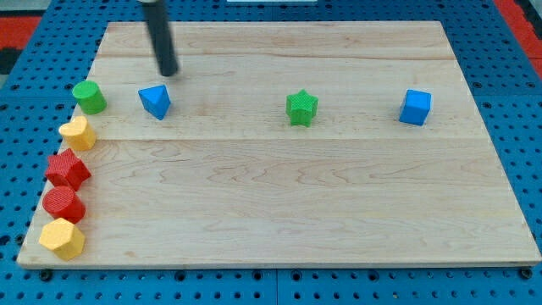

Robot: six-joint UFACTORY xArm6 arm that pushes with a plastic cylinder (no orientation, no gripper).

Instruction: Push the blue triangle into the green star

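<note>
Blue triangle (pixel 155 101) at board's upper left, green star (pixel 301 108) well apart toward view's right. Our tip (pixel 169 73), bare rod without jaws, just behind triangle. Risk we see: off-centre push spins triangle off line, missing star.

This looks like a robotics lab bench set up for tests. A pale wooden board of glued planks (pixel 279 195) lies on a blue perforated metal base plate (pixel 508 51) with regular rows of holes, and small coloured plastic blocks sit on the board.
</note>
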